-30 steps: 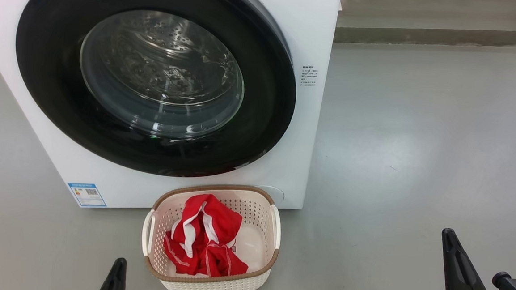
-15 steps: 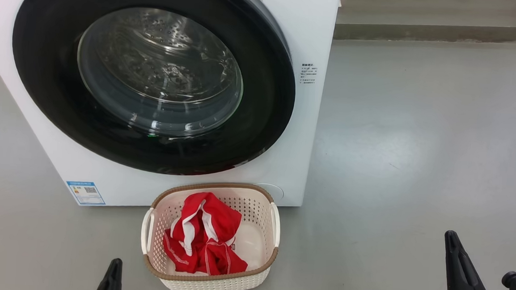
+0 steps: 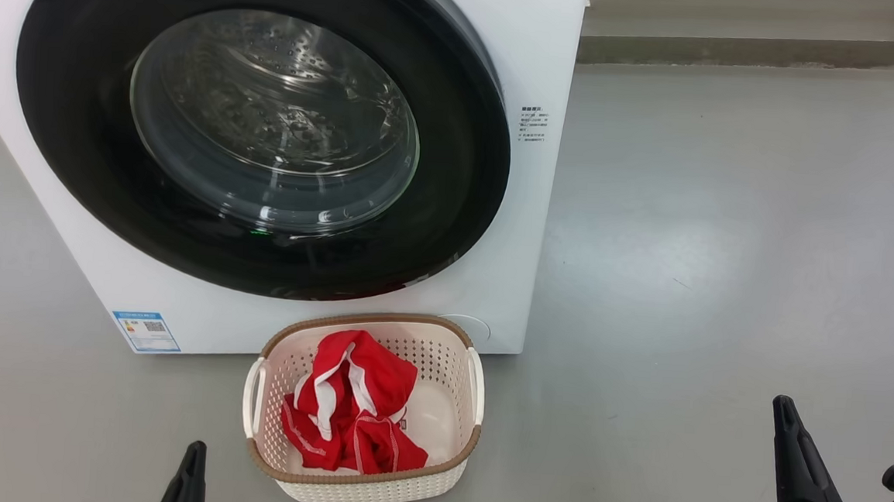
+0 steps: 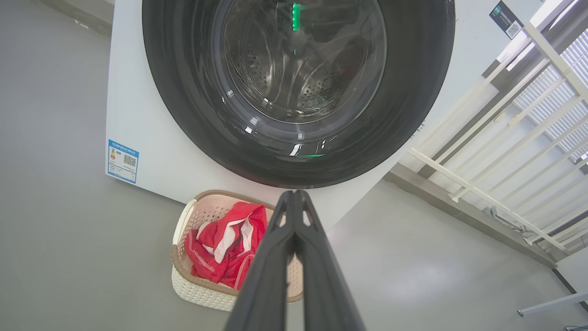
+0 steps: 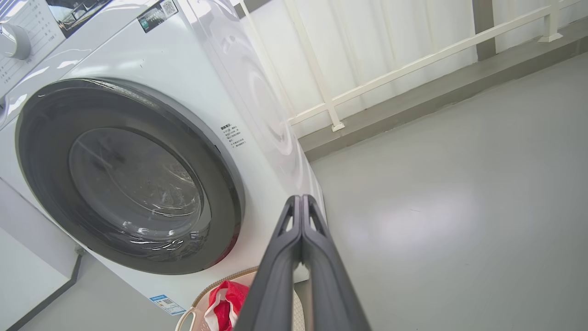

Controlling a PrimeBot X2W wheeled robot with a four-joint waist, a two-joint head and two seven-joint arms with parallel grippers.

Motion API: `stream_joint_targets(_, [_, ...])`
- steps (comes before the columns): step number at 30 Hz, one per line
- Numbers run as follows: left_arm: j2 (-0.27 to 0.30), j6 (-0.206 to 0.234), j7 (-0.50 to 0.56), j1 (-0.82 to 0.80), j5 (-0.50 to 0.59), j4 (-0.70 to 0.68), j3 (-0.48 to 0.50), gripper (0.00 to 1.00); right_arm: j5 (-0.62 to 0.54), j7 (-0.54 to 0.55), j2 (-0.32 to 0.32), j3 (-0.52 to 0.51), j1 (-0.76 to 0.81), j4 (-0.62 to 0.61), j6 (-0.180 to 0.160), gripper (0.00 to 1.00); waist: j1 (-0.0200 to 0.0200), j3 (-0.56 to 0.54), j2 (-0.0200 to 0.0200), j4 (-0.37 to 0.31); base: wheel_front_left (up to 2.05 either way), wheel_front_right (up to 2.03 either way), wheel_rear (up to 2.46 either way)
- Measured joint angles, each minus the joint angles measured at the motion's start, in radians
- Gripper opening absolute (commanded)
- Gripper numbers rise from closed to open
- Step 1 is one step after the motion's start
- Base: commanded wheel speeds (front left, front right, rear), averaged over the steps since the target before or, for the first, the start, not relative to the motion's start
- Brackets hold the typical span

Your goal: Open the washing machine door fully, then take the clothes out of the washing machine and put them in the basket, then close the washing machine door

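Note:
The white washing machine (image 3: 510,231) (image 4: 138,115) (image 5: 193,59) stands on the floor with its round black door (image 3: 74,135) (image 4: 413,92) (image 5: 41,151) lying flush against the front. Through the glass I see bare steel drum. In front of it sits the cream basket (image 3: 363,488) (image 4: 193,287) (image 5: 186,319), holding the red clothes (image 3: 359,420) (image 4: 220,248) (image 5: 225,299) with white trim. My left gripper (image 3: 192,453) (image 4: 294,195) is low, left of the basket, shut and empty. My right gripper (image 3: 783,407) (image 5: 301,200) is far to the right over the floor, shut and empty.
Grey floor (image 3: 726,260) spreads to the right of the machine. A white railing (image 4: 505,151) (image 5: 413,59) and a low kerb (image 3: 738,51) run behind it. A blue label (image 3: 146,329) marks the machine's lower left corner.
The whole head view has drifted slightly up and left, so the camera moved. Both gripper tips sit at about the same height in the picture. Door, basket and clothes are unchanged.

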Motion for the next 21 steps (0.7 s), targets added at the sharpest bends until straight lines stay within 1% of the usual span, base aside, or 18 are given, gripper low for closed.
stream_joint_targets(6, [0.0, -0.007, 0.015, -0.013, -0.066, 0.005, 0.005, 0.0, 0.067, 0.018, -0.001, 0.0, -0.015, 0.008, 0.0, 0.0, 0.0, 0.003, 0.0, -0.001, 0.0, 0.0, 0.0])
stream_joint_targets(21, [0.0, -0.009, 0.053, -0.036, -0.222, 0.018, 0.013, 0.0, 0.235, 0.062, -0.005, 0.0, -0.033, 0.029, 0.0, 0.0, 0.0, 0.01, 0.0, -0.004, 0.0, 0.0, 0.0])
